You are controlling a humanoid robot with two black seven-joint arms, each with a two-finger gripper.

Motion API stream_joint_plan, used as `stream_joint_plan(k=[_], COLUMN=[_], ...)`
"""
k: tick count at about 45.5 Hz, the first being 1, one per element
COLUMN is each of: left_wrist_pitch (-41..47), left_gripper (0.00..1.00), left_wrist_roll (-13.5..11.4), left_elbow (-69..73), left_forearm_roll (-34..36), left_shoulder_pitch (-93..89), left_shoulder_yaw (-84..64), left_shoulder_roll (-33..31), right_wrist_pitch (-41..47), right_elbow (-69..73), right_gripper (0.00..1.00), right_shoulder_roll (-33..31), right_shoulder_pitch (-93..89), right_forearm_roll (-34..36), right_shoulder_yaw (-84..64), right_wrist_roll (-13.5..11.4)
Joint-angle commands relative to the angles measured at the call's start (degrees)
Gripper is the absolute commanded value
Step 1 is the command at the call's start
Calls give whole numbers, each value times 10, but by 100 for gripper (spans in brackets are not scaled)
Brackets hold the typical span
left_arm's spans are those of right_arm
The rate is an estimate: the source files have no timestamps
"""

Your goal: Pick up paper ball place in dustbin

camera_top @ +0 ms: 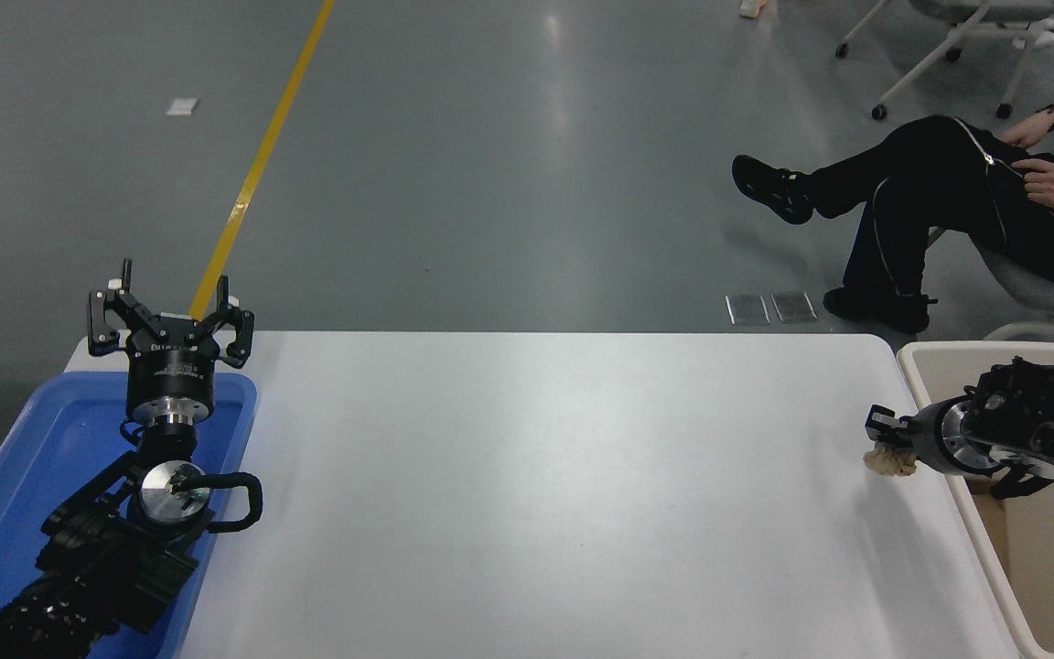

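A black right gripper (886, 437) grips a crumpled tan paper ball (891, 461) above the white table (527, 494), just beside the rim of the cream rectangular plastic dustbin (966, 359). Well apart from the dustbin, the left gripper (170, 316) rests with fingers spread over a shallow blue plastic tray (33, 458). A seated person's legs (893, 192) lie beyond the dustbin.

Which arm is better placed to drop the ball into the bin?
Right. The right gripper holds the paper ball beside the bin; the left gripper is across the table over the blue tray.
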Motion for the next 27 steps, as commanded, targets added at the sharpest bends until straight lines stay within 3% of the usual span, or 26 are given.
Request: stream_joint_plan(k=[1,13,21,27], left_wrist_pitch=[0,0,0,0], left_gripper=[99,99,99,99], left_wrist_roll=[0,0,0,0], left_elbow=[0,0,0,0], left_forearm_roll=[0,0,0,0], left_shoulder_pitch=[0,1,0,1], left_shoulder_yaw=[0,0,0,0], left_shoulder_roll=[0,0,0,0], right_wrist_pitch=[84,215,311,313], right_elbow=[194,341,366,368], right_gripper=[0,0,0,0], right_shoulder_roll=[-103,-120,-121,-170], right_shoulder_pitch=[204,490,625,702], right_forearm_roll=[-40,-37,-9,-1], right_shoulder_yaw=[-81,-208,-236,-225], right_wrist_roll=[0,0,1,-1])
